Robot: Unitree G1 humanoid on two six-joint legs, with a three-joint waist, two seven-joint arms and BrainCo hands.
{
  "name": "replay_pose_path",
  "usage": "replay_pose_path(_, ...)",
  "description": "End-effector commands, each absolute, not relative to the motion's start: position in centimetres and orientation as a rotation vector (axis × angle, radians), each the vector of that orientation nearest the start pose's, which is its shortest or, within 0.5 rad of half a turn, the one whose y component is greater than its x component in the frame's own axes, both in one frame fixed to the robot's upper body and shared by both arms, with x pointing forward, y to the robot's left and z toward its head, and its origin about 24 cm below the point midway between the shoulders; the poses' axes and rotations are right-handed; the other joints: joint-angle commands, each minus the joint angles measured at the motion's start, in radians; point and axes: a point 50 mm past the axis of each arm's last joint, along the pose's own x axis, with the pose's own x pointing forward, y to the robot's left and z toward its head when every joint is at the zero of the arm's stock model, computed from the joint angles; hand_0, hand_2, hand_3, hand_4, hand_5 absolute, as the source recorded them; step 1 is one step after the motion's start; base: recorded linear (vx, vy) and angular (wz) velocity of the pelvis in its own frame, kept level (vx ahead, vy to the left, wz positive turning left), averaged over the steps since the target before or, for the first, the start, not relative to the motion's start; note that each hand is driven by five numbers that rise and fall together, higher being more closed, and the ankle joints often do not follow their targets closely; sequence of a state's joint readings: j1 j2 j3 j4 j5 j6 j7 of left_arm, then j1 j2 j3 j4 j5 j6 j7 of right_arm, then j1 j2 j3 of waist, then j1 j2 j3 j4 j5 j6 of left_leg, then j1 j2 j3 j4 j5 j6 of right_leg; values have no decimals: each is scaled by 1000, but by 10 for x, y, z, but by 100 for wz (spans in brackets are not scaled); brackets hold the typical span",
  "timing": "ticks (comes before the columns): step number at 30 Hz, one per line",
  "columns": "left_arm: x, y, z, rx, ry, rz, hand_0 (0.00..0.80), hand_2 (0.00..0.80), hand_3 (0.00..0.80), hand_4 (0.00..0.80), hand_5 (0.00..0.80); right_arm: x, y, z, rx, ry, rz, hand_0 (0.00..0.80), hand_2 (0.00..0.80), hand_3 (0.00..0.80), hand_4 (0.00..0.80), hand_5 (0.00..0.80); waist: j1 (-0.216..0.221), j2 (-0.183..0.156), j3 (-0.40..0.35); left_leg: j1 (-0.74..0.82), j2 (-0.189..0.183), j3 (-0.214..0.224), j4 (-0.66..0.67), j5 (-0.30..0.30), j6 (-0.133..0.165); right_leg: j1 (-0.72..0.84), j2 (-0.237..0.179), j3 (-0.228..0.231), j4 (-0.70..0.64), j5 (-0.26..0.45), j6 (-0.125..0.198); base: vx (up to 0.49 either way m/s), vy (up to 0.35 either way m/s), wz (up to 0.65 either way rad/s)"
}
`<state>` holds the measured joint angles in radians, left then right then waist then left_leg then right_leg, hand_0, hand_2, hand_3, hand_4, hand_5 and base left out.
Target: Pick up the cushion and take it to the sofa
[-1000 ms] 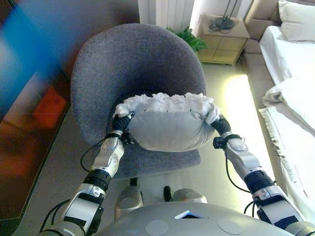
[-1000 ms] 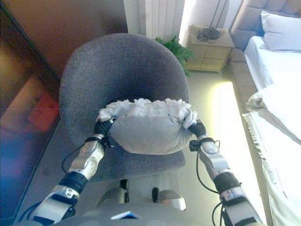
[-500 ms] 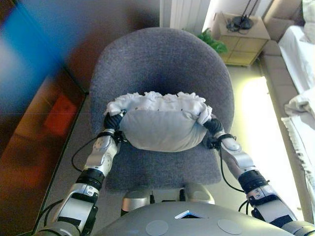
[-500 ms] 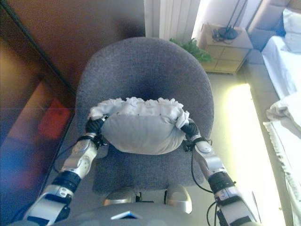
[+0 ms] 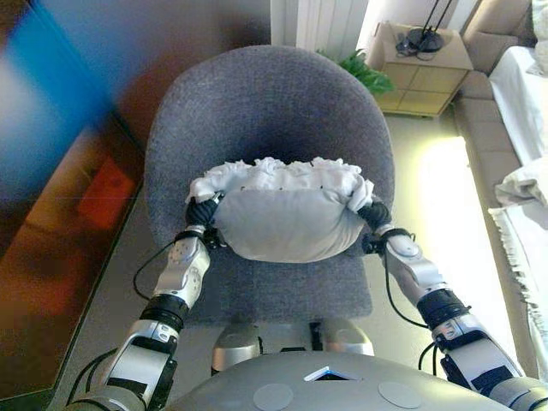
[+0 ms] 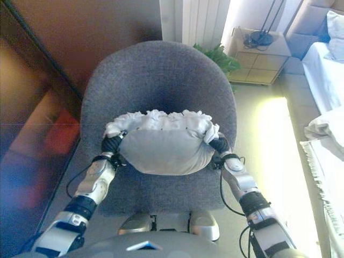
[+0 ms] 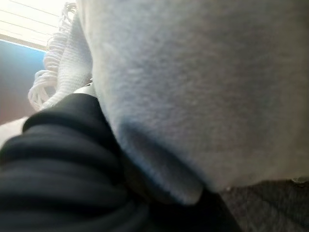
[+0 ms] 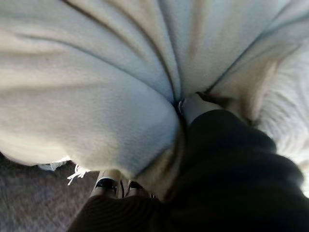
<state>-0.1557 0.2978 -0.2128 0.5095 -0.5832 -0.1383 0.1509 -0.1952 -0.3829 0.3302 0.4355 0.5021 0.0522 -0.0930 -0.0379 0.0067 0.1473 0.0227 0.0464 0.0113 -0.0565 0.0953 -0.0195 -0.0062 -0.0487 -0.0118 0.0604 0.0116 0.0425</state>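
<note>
You have the cushion (image 5: 287,224) up off the seat of the grey chair (image 5: 265,111), carried between your 2 hands in front of the chair's backrest. It is a pale grey cushion with a white ruffled fringe (image 5: 282,176) along the edge that faces the backrest, and it hangs over the middle of the seat without resting on it.

Your left hand (image 5: 200,211) presses into the end of the cushion toward the chair's left side; only its dark ribbed cover and a finger pressed against the cushion show, with the fabric bulging over them, so you cannot tell how its fingers stand. Your right hand (image 5: 373,215) is at the opposite end, toward the chair's right side. In the right wrist view the cloth is gathered into deep folds around a silver finger (image 8: 195,106) dug into it, with dark-tipped fingertips (image 8: 112,184) poking out under the cushion, so this hand is clamped on the cushion.

Behind the chair, to its right, stands a small wooden nightstand (image 5: 419,73) with a green plant (image 5: 366,72) just beside it. Further right of the chair is a bed with white bedding (image 5: 527,184).
</note>
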Motion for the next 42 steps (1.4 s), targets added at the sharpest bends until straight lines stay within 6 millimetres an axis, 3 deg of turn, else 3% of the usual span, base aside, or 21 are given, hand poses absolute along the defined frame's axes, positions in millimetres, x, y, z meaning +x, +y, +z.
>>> replay_pose_path(1, 288, 169, 17, -231, 91, 9, 800, 800, 800, 800, 800, 292, -132, 24, 128, 180, 233, 800, 800, 800, 800, 800, 8, -34, -101, 22, -81, 33, 56, -87, 33, -10, -47, 14, -29, 91, 56, 98, -22, -19)
replay_pose_path(9, 296, 157, 25, -251, 48, 1, 800, 800, 800, 800, 800, 305, -124, 37, 137, 117, 212, 800, 800, 800, 800, 800, 15, -28, -55, -59, -86, 35, 85, -86, 38, -69, -44, 22, -29, 91, 47, -7, -32, 0)
replay_pose_path(13, 294, 158, 19, -252, 69, 18, 800, 800, 800, 800, 800, 304, -123, 34, 139, 132, 214, 800, 800, 800, 800, 800, 10, -28, -45, -57, -87, 46, 113, -102, 40, -58, -43, 31, -23, 79, 42, 101, -29, 0)
replay_pose_path(19, 288, 161, 15, -243, 69, 21, 800, 800, 800, 800, 800, 296, -123, 32, 119, 117, 216, 800, 800, 800, 800, 800, 5, -37, -7, -131, -86, 53, 278, -158, 36, -107, -49, 31, 89, 34, 27, 73, -32, -5)
replay_pose_path(22, 315, 146, 48, -248, -66, 5, 800, 800, 800, 800, 800, 325, -110, 73, 91, -23, 234, 800, 800, 800, 800, 800, -1, -39, 79, -277, -89, 35, 363, -151, 29, -244, -47, 27, 156, 38, 15, -379, -52, -1)
replay_pose_path(25, 331, 137, 70, -253, -138, 17, 800, 800, 800, 800, 800, 341, -100, 101, 73, -88, 255, 800, 800, 800, 800, 800, -7, -36, 129, -354, -89, 25, 422, -151, 21, -318, -40, 25, 222, 22, 2, -225, 8, 1)
replay_pose_path(34, 350, 131, 102, -232, -217, 41, 800, 800, 800, 800, 800, 354, -96, 129, 55, -165, 264, 800, 800, 800, 800, 800, -11, -28, 209, -478, -92, 7, 534, -171, 9, -433, -27, 10, 364, -37, -26, -83, 0, -2)
replay_pose_path(38, 358, 127, 106, -244, -193, 32, 800, 800, 800, 800, 800, 363, -98, 133, 62, -141, 259, 800, 800, 800, 800, 800, -9, -20, 226, -484, -91, 2, 553, -177, 1, -433, -26, 9, 382, -53, -31, -11, 4, 4)
replay_pose_path(42, 373, 123, 126, -223, -202, 13, 800, 800, 800, 800, 800, 376, -100, 141, 55, -112, 241, 800, 800, 800, 800, 800, -12, -14, 233, -478, -88, 5, 550, -170, -7, -420, -29, 10, 375, -52, -31, 0, 0, 0)
